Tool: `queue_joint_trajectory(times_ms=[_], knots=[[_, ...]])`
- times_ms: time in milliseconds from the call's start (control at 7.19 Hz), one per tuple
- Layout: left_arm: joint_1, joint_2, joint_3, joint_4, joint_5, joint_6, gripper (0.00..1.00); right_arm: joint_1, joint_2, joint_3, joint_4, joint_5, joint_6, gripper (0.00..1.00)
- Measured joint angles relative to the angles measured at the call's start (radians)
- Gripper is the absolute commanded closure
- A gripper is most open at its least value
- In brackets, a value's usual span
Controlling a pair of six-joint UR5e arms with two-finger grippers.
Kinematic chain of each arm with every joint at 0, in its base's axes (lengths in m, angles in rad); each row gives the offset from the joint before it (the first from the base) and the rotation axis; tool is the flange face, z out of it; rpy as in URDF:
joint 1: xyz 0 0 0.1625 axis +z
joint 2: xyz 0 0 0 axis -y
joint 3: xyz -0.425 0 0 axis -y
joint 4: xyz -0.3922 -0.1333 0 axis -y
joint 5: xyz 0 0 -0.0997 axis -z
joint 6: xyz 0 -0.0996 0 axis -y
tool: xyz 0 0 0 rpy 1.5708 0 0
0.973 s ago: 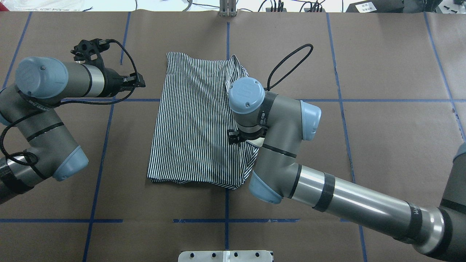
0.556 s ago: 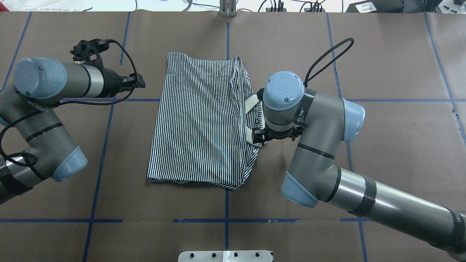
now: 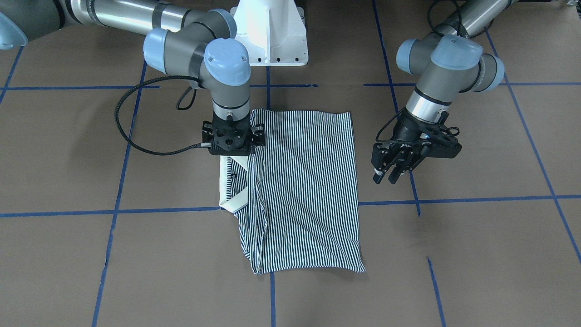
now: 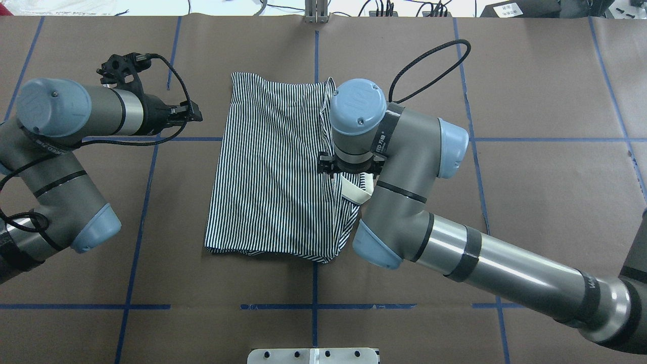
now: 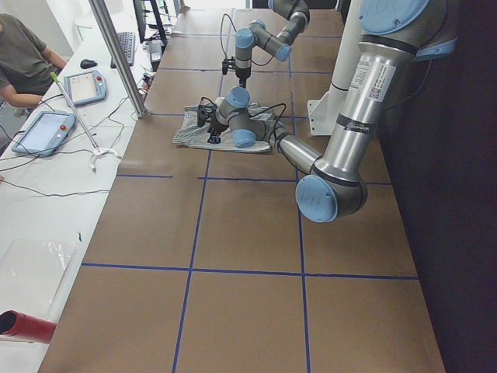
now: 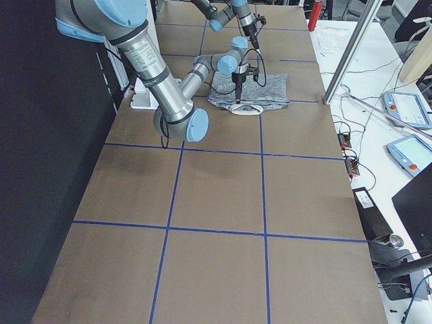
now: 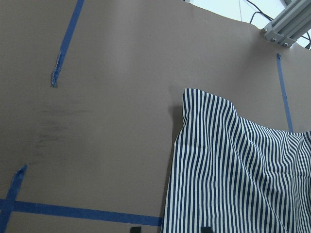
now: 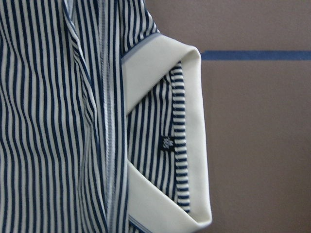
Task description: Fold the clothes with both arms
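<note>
The striped polo shirt (image 4: 273, 172) lies folded into a rectangle at the table's middle. Its cream collar (image 4: 354, 193) sticks out at its right edge and also shows in the front view (image 3: 225, 190). My right gripper (image 3: 231, 145) points straight down over the collar side of the shirt. Its fingers are hidden under the wrist in the overhead view (image 4: 349, 169). The right wrist view shows collar (image 8: 194, 121) and neck label (image 8: 167, 142) close below, with no fingertips. My left gripper (image 4: 196, 113) hovers open and empty over bare table left of the shirt (image 7: 233, 179).
The white pedestal base (image 3: 272, 32) stands at the robot's side of the table. Blue tape lines (image 4: 146, 172) cross the brown table cover. A metal post (image 4: 316, 12) stands at the far edge. An operator (image 5: 23, 54) and tablets sit beyond it.
The right arm swung right, off the shirt, then came back left and farther away, over the collar side. The cream collar came into view. The left arm barely moved.
</note>
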Motion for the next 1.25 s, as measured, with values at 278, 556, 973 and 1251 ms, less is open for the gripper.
queue_joint_trajectory(times_ms=[278,556,973,1251], knots=[[0.000,0.000,-0.002,0.000,0.000,0.000,0.46,0.042,0.118,-0.238,0.112,-0.025,-0.003,0.00],[0.000,0.001,-0.005,0.001,0.000,0.000,0.46,0.062,0.184,-0.376,0.160,-0.054,-0.014,0.00],[0.000,0.012,-0.018,0.001,-0.015,-0.003,0.46,0.122,0.185,-0.468,0.228,-0.053,-0.087,0.00],[0.000,0.013,-0.019,0.001,-0.020,-0.004,0.45,0.147,0.184,-0.414,0.192,0.002,-0.091,0.01]])
